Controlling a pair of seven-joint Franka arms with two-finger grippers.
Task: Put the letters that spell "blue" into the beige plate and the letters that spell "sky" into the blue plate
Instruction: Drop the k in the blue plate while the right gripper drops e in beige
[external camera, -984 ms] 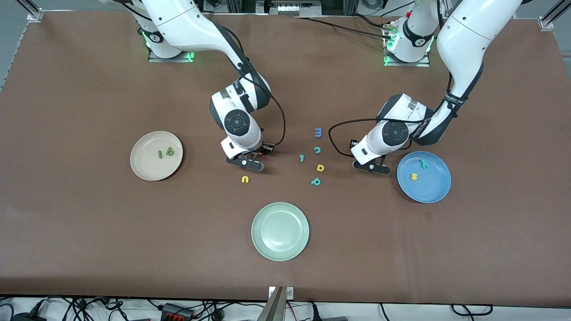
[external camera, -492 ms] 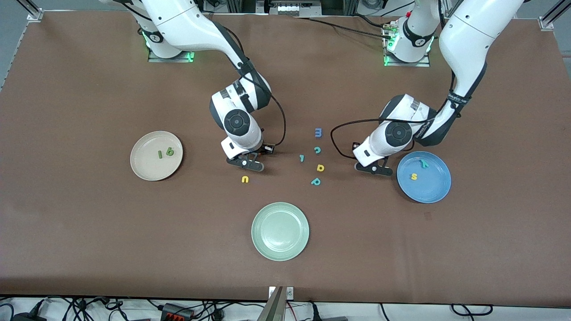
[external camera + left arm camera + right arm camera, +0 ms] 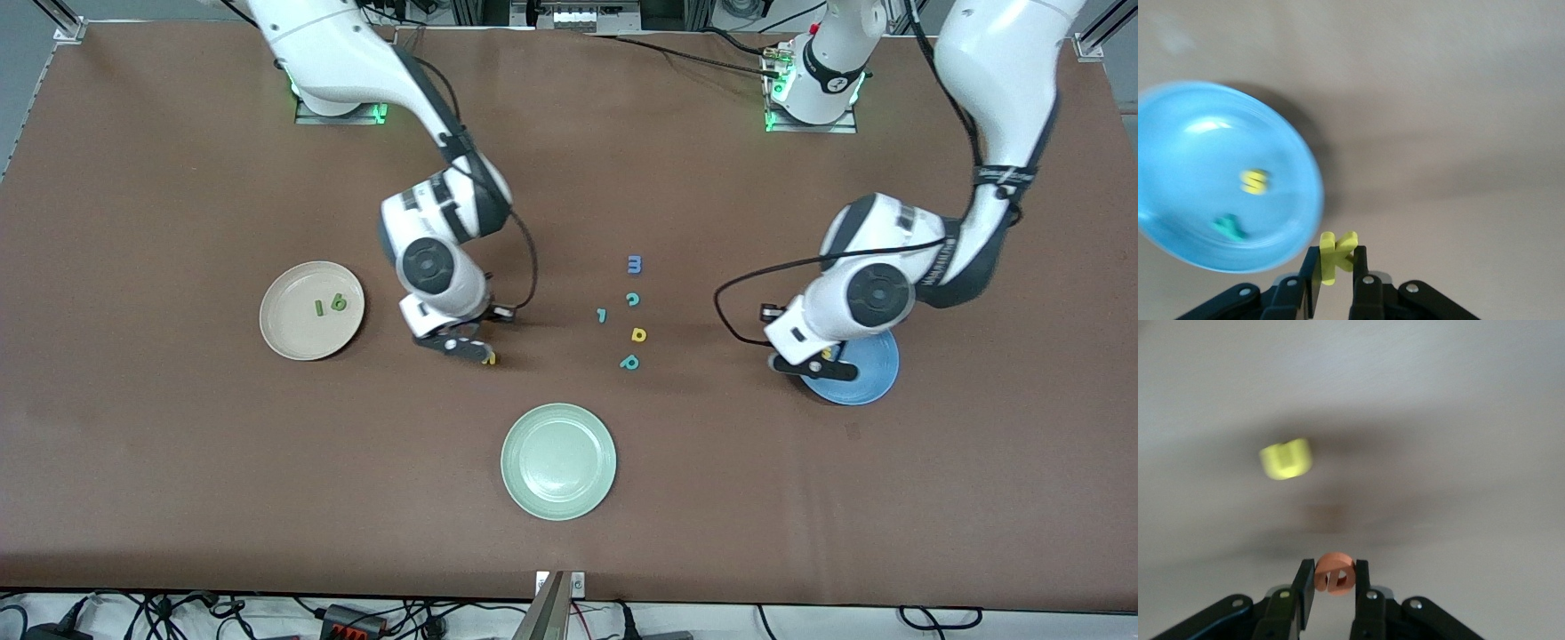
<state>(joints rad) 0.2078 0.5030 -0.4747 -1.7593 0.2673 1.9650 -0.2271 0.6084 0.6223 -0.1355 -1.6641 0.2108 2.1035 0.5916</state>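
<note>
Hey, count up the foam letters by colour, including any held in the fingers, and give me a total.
Yellow, u, a, s, k: 4
Teal, c, l-like piece, p, y: 4
Green, l, b: 2
Blue, m: 1
Orange, e: 1
Total: 12

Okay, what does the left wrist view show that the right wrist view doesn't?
Only the left wrist view shows the blue plate with the yellow "s" and the teal "y" in it, and the left tool shut on the yellow "k" just off the plate's rim.

Only the right wrist view shows the right tool shut on the orange "e", with the yellow "u" lying on the table.

Both show the brown table and a tool gripping one foam letter.
</note>
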